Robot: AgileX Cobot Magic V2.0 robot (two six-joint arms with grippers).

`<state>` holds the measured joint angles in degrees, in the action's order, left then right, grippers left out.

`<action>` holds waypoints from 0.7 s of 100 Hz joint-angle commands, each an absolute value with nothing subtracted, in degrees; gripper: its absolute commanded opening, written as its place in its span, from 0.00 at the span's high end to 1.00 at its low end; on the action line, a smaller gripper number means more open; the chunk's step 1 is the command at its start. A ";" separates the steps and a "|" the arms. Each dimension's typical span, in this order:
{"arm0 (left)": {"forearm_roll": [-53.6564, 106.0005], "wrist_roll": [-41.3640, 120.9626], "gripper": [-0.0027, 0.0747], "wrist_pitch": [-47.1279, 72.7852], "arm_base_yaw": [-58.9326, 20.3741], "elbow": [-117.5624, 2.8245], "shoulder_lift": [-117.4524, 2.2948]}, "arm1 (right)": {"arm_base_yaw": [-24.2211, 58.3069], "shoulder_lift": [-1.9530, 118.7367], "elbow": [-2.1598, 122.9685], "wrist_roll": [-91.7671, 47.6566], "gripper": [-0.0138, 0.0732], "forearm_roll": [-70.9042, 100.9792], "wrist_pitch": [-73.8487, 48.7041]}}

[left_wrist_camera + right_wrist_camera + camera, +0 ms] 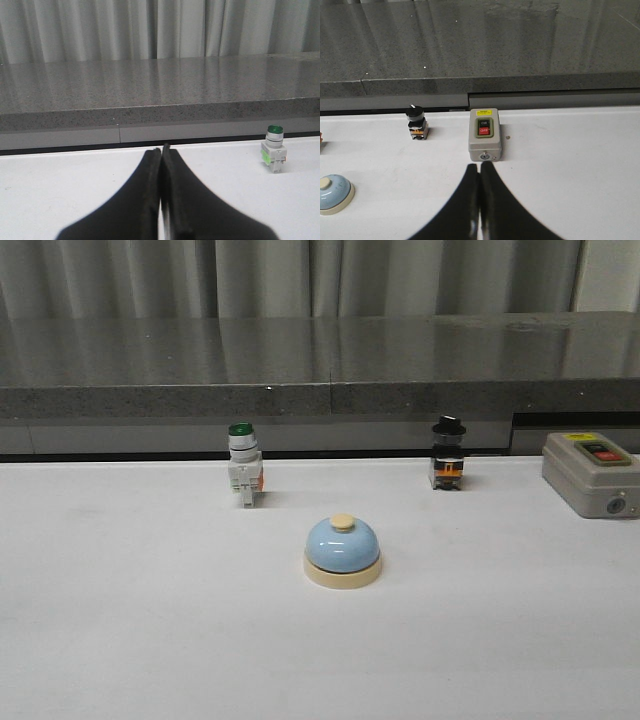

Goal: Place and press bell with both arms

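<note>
On the table [120,620], bell [342,551] alone, both grippers closed, wrist views only.

A green-capped switch [244,467], black-knobbed switch [447,455] and grey button box [591,473] stand apart.

A big white table [120,620] sits in front, a long shiny grey stone counter [300,365] runs along its back edge from corner to corner, and pale grey curtains [300,275] hang in folds behind the counter.
</note>
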<state>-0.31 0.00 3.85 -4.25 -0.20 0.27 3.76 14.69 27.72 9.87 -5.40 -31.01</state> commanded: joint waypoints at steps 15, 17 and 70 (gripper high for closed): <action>-0.34 -0.63 0.99 -1.00 -4.17 3.04 2.12 | 3.31 15.22 29.04 9.43 0.92 -6.15 -25.10; -0.34 -0.63 0.99 -1.00 -4.17 3.04 2.12 | 3.31 15.15 28.98 9.43 0.92 -6.15 -24.56; -0.34 -0.63 0.99 -1.00 -4.17 3.04 2.12 | 3.31 -0.07 5.22 9.43 0.92 0.00 -5.28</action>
<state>-0.31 0.00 3.85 -4.25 -0.20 0.27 3.76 1.68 6.84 9.87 -1.71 -11.92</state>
